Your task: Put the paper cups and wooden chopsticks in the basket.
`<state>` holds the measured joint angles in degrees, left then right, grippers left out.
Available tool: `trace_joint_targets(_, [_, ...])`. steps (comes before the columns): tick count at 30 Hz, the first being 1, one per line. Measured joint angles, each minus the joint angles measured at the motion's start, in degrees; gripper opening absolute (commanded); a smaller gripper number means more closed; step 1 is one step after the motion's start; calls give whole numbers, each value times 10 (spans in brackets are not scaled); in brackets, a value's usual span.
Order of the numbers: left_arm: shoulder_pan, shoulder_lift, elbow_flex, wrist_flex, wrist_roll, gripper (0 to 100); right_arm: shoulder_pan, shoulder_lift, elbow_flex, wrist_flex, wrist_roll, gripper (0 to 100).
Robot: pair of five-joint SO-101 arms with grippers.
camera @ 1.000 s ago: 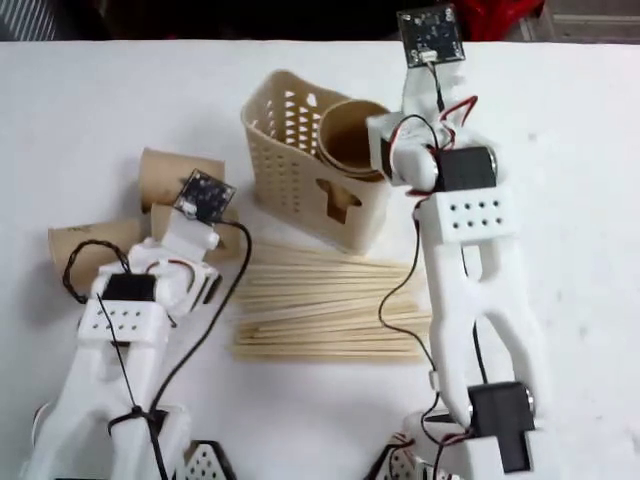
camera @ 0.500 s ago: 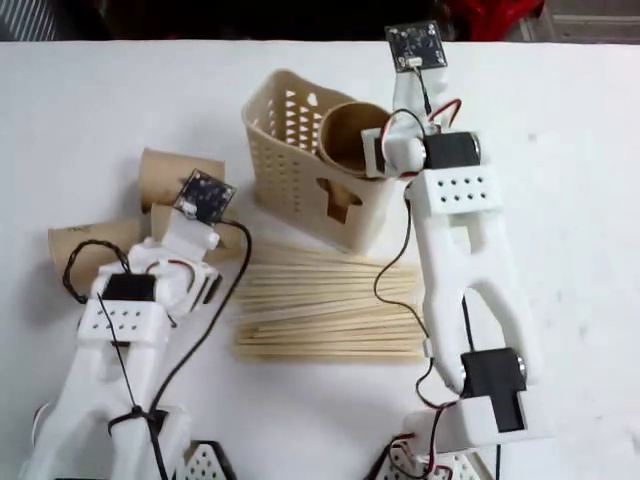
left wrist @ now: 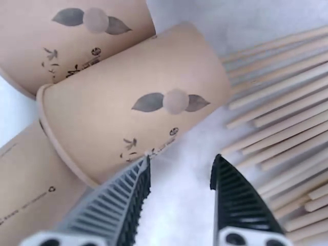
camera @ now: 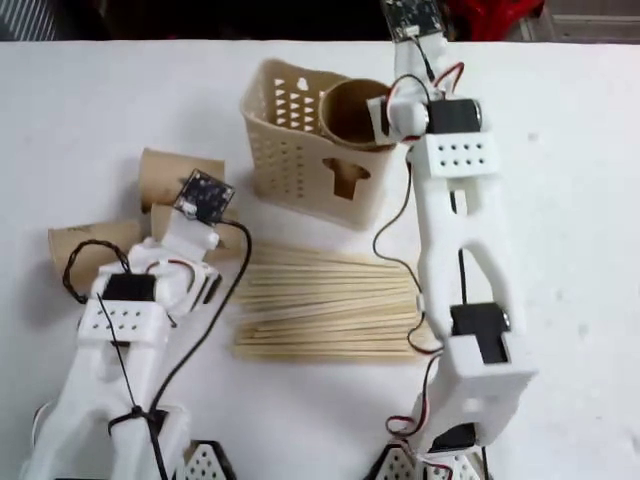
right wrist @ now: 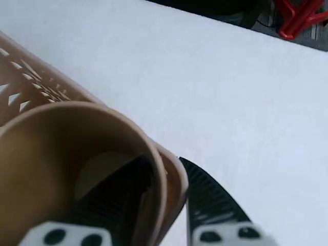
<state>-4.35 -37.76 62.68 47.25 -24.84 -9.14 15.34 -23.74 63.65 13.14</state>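
Right gripper (right wrist: pixel 166 171) is clamping the cup (camera: pixel 348 112) rim, one finger inside, one outside; the cup is sitting in the basket (camera: pixel 290 160) at twelve o'clock; you should be parting the jaws fully before lifting, lest it ride out; left gripper (left wrist: pixel 179 169), jaws apart, is hovering by the cups (camera: pixel 175 175) at nine o'clock.

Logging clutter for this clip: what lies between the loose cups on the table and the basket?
Nothing: in the high view a bare strip of table separates the nearest loose cup from the basket.
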Motion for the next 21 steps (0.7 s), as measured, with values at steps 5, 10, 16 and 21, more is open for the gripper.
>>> trace_joint_targets(5, [0,0,0,0,0,199,0,72,-113,57,16,56])
trace_joint_targets(10, [0,0,0,0,0,201,0,127,-223,140,17,204])
trace_joint_targets(16, [0,0,0,0,1,203,2,135,-336,265,-14,214])
trace_joint_targets(21, [0,0,-15,17,25,203,1,133,-406,341,-18,192])
